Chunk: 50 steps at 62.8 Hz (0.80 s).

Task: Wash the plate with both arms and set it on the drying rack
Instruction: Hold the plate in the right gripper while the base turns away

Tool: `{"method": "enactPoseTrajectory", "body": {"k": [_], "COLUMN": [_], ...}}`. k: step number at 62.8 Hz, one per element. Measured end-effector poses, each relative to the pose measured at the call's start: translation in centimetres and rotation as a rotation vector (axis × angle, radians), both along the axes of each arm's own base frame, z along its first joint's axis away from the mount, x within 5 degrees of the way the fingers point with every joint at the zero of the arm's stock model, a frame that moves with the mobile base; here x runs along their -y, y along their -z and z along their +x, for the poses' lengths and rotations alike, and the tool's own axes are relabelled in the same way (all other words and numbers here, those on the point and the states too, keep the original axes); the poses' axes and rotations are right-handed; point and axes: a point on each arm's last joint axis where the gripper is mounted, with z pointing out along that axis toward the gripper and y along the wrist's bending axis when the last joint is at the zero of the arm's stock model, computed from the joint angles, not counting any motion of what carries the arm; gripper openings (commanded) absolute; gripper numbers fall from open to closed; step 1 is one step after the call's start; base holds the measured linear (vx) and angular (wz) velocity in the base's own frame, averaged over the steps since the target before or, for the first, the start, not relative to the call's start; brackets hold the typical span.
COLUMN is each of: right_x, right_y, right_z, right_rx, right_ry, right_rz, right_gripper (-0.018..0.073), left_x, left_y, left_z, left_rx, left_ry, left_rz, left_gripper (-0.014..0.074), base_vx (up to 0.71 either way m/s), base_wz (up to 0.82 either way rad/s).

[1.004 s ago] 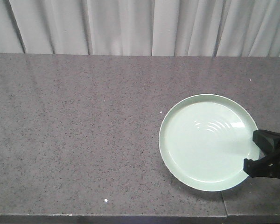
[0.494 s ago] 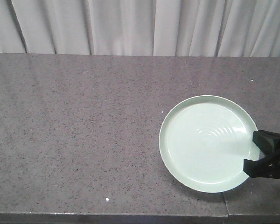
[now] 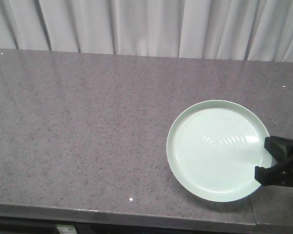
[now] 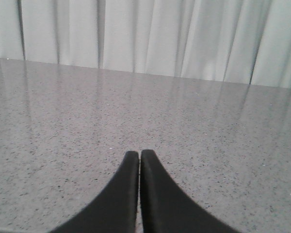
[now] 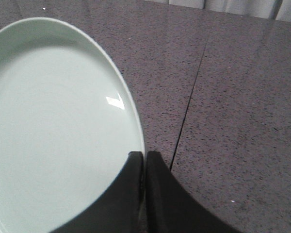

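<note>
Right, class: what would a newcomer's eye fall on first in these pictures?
First, the pale mint-green plate, glossy against the speckled grey countertop, toward the right front. Next, the black right gripper at the plate's right rim, its fingers close together in the wrist view.

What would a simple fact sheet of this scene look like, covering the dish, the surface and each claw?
plate: pale mint green, round, glossy, empty, towards the right end of the surface
right gripper: shut on the plate's rim
left gripper: shut, holding nothing, over bare stone
countertop: speckled grey stone
curtain: pale, pleated, behind the countertop
drying rack: not in view
</note>
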Motion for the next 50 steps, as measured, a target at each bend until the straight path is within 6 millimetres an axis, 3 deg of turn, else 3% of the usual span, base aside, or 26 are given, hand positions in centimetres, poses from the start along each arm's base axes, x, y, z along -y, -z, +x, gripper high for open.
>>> {"method": "enactPoseTrajectory", "body": {"k": [50], "right_x": [0.0], "right_y": [0.0], "right_z": [0.0], "right_rx": [0.0], "right_ry": [0.0], "right_rz": [0.0], "right_gripper": [-0.0008], "left_x": [0.0], "left_y": [0.0], "left_z": [0.0], "left_rx": [0.0], "left_ry": [0.0], "left_rz": [0.0], "left_gripper": [-0.0006], "base_vx": [-0.05], "base_wz": [0.32]}}
